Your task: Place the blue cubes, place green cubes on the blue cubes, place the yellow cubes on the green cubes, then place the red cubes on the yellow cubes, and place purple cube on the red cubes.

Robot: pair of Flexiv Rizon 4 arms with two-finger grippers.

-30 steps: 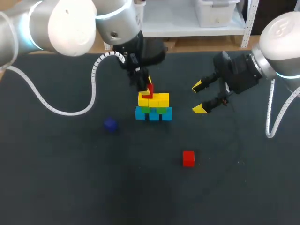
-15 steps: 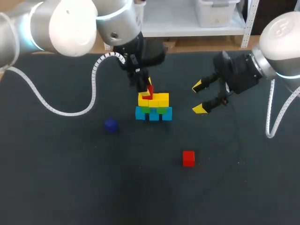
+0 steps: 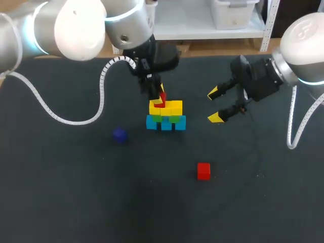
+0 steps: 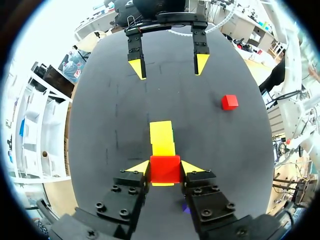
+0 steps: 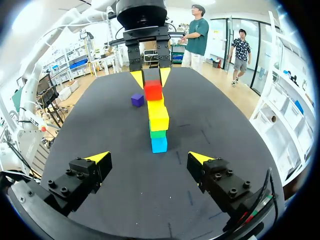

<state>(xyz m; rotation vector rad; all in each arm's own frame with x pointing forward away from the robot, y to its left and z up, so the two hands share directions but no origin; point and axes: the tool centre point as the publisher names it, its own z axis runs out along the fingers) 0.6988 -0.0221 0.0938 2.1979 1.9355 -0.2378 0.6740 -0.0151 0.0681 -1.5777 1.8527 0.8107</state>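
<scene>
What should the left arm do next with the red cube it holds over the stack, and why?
Probably open the left pincer to release: its held red cube looks seated on the yellow cubes, aligned with the row. A loose red cube on the table waits next.

Table [image 3: 61,192] plain matte black; blue cubes [image 3: 166,123] light blue, green cubes [image 5: 158,133] bright green, yellow cubes [image 3: 173,107] plain yellow; top red cube [image 4: 164,170] and loose red cube [image 3: 203,171] the same red; purple cube [image 3: 119,134] deep violet-blue; left gripper [image 4: 165,166] and right gripper [image 3: 214,106] black, yellow-tipped.
</scene>
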